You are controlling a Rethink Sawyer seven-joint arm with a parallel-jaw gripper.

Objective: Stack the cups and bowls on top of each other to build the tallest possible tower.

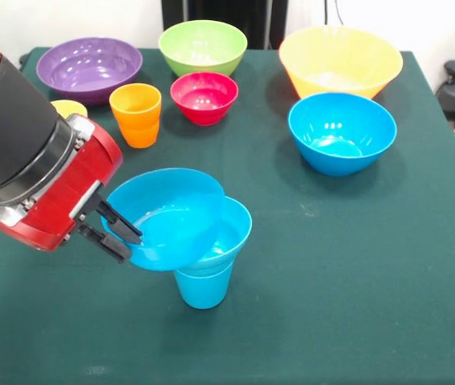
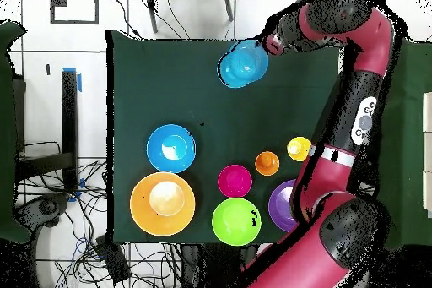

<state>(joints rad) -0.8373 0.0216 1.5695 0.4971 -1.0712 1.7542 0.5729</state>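
**Blue bowl held at the tower near the counter's edge**

A blue bowl [image 1: 171, 215] is gripped by its rim in the jaws of the gripper [image 1: 113, 231], which are closed narrowly on that rim. The bowl is tilted and overlaps a second blue bowl [image 1: 231, 233], which is seated on an upright blue cup [image 1: 203, 285]. Whether the held bowl touches the one beneath it cannot be told. These pieces form the tower [image 2: 243, 63], which is placed on the green counter [image 1: 355, 305] close to one long edge, well apart from the other pieces.

The remaining pieces are grouped toward the opposite long edge. A purple bowl [image 1: 89, 68] is found near one corner there, a green bowl [image 1: 203, 46] is set against the middle of that edge, and the large yellow-orange bowl [image 1: 340, 60] is set near the other corner. A red bowl [image 1: 204, 97] is placed just inward of the green one, with an orange cup [image 1: 136, 114] beside it. A yellow cup [image 1: 68, 107] is partly hidden behind the red and black arm [image 1: 18, 128], next to the purple bowl. A third blue bowl [image 1: 341, 132] is set inward of the yellow-orange bowl, right next to it.
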